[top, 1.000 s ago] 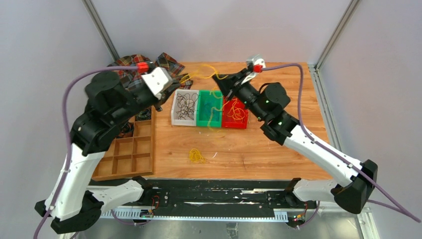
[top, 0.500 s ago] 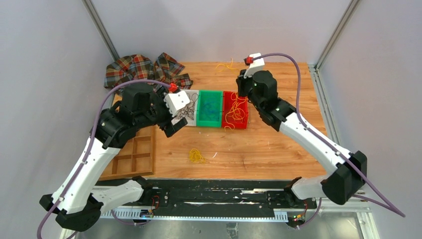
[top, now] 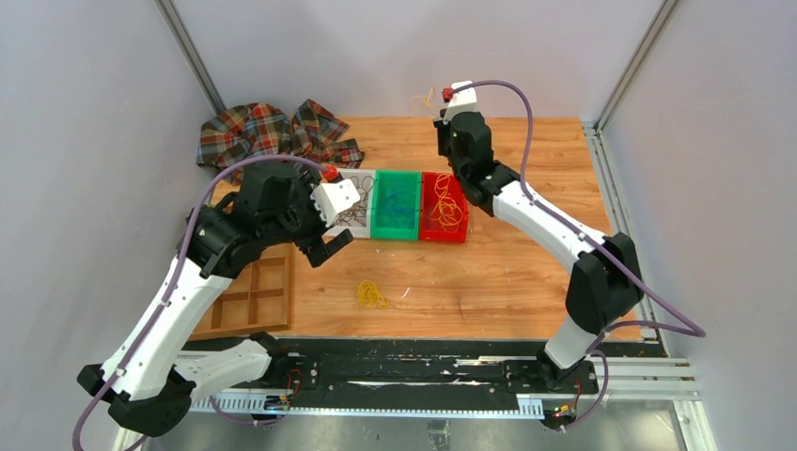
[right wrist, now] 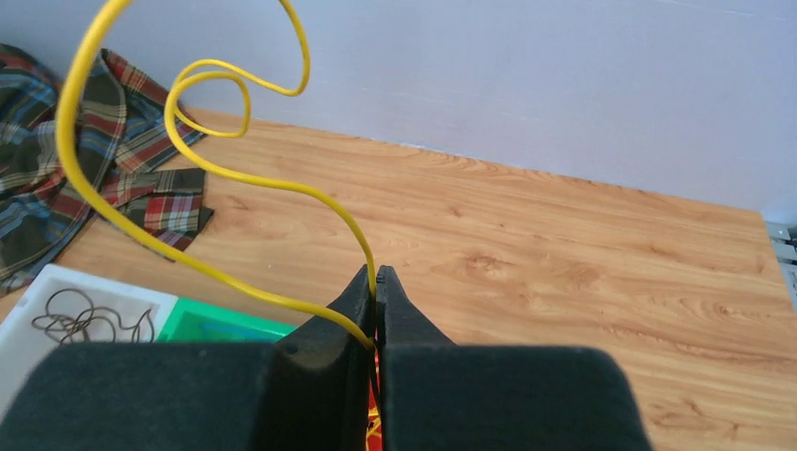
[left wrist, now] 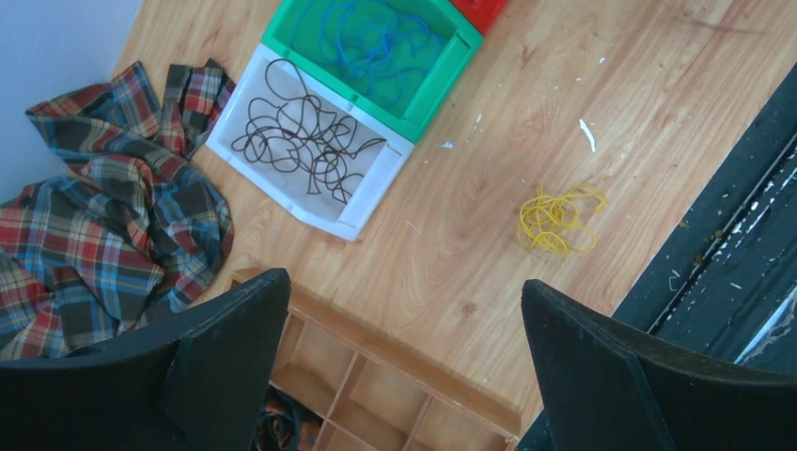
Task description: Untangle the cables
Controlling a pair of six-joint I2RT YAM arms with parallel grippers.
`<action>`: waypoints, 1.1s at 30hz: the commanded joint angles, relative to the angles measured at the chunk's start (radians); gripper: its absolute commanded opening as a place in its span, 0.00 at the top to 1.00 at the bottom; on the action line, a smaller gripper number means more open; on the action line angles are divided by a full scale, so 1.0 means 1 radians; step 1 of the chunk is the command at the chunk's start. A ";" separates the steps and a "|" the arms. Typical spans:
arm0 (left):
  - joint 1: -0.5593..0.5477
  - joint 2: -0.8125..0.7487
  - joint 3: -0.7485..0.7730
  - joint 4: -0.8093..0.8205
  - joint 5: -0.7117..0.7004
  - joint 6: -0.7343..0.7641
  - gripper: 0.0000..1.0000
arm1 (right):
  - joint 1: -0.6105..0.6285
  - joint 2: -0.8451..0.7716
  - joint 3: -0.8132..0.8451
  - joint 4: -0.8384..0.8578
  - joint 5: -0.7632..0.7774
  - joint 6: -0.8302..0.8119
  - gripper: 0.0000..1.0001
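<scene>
Support: wooden table [top: 526,272], light grain, filling the middle of the top view.
- Plaid cloth [top: 263,132], crumpled, upper left, at the far edge.
- White bin [left wrist: 371,193], green bin [top: 395,232], red bin [top: 444,236]: one row, walls touching, centre.
- Wooden compartment tray [top: 268,291], lower left, at the table's left edge.
- Yellow cable bunch [top: 370,294], small tangle on bare wood, below the bins, apart from them.
- White fleck [top: 405,293], just right of the bunch.

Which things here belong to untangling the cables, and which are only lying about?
Job: yellow cable in right hand; black cables in white bin; blue cables in green bin; yellow cables in red bin; loose yellow bunch.
Lying about: plaid cloth; wooden tray.
</scene>
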 commanded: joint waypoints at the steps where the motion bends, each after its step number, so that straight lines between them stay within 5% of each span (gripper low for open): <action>1: 0.042 -0.005 0.041 -0.033 -0.002 0.010 0.02 | -0.012 0.064 0.020 0.194 0.053 -0.081 0.99; 10: 0.070 -0.046 0.026 -0.042 0.008 0.069 0.02 | -0.011 0.049 -0.253 0.231 0.130 -0.030 0.99; 16: 0.070 -0.030 0.049 -0.042 0.014 0.070 0.02 | -0.011 -0.015 -0.381 0.072 0.111 0.108 1.00; 27: 0.070 -0.020 0.098 -0.049 0.010 0.067 0.02 | -0.013 0.168 -0.119 -0.405 0.000 0.236 0.99; 33: 0.070 -0.020 0.100 -0.055 0.011 0.077 0.02 | -0.012 0.232 -0.070 -0.457 -0.014 0.308 0.99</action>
